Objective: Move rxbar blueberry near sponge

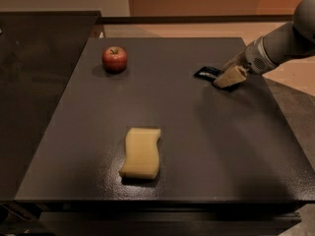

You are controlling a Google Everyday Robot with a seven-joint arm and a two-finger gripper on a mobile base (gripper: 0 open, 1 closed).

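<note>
**Claw at the bar, far-right of surface**

Arm (278, 43) comes in from the upper right corner of the view and slopes down and left toward the surface (206, 146). Grey forearm, then a lighter wrist section, then the pale claw (230, 77) at the low end, tip pointing down-left and sitting low over the surface.

rxbar blueberry (205, 73): dark wrapper, lying flat in the far-right part of the surface, right at the claw's left side. Its right end is covered by the claw. Touching or just beside, can't tell which. Can't tell either whether the claw is spread or closed, or whether it has any grip on the bar.

sponge (141, 152): pale yellow, wavy sides, lying flat near the front edge, left of centre. Well apart from the bar and the claw.

Red apple (114, 59): upright at the far left of the surface, well apart from both the sponge and the bar.
</note>
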